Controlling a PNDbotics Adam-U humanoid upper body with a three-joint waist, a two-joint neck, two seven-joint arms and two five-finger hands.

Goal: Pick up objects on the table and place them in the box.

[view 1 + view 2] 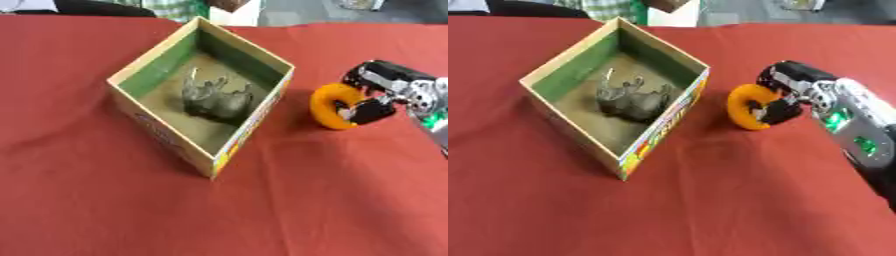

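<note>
On the red cloth covering the desk (105, 200) stands an open cardboard box (162, 135), turned so that one corner points toward the camera. Its inner walls are green, its floor is plain brown, and its outer side carries a bright printed pattern. Inside it, on the floor toward the far half, lies a dark grey toy animal (214, 97) with pale horns or ears pointing up; what kind of animal it is cannot be made out.

Just to the right of the box, apart from its wall, an orange ring (331, 106) is held up on edge, with its lower rim at or near the cloth. The right hand (785, 102) comes in from the right side of the view and has the ring pinched: dark fingers (374, 111) curl through or against the ring's opening on its right side, while the rest of the hand sits above and behind it. A silver forearm with small green lights runs from it toward the lower right.

The left hand shows in neither view.
</note>
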